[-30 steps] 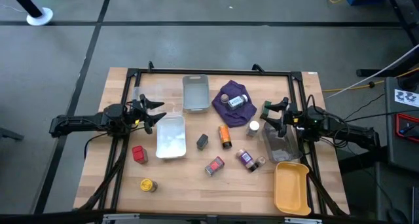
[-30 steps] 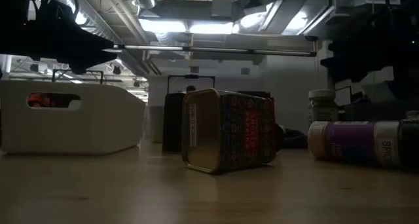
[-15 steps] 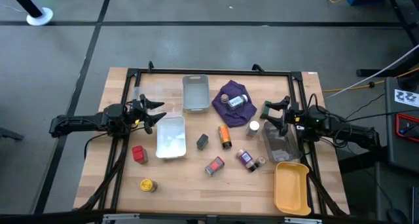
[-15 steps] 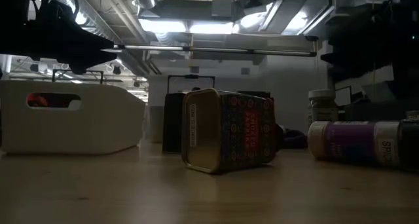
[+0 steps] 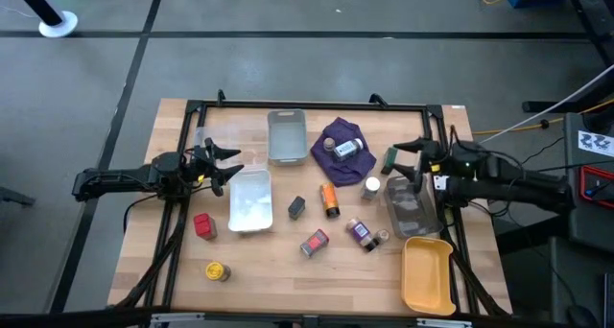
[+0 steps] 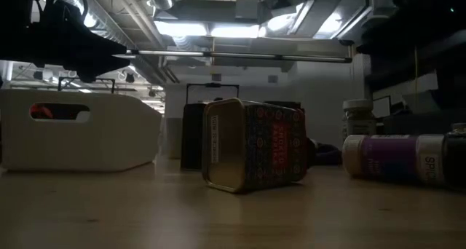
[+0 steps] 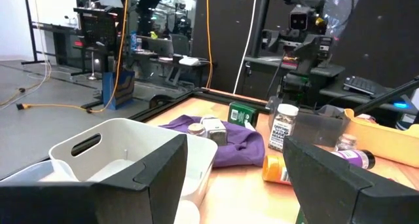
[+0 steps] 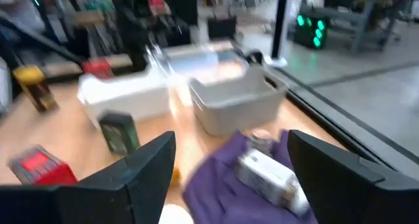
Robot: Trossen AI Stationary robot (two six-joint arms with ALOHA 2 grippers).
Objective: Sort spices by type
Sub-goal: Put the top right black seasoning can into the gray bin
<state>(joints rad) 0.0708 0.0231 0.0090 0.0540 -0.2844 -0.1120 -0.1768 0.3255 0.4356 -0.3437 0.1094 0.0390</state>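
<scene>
A grey tray [image 5: 287,136] is sitting at the table's far edge, touching a crumpled purple cloth [image 5: 335,145]; a white tray [image 5: 250,200] is lying nearer, and a yellow tray [image 5: 427,274] (plus a clear one [image 5: 411,208]) is resting at the right.

Only "SPI…" is reading clearly, cut off at frame edge, on purple-labelled jar [image 6: 404,158] lying sideways. Patterned tin [image 6: 255,154] is showing label text, too small to read.

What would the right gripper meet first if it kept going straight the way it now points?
Probably the white-labelled jar lying on the purple cloth: the right gripper, open, points across the table toward it. Depth is unclear; it may pass above.
</scene>
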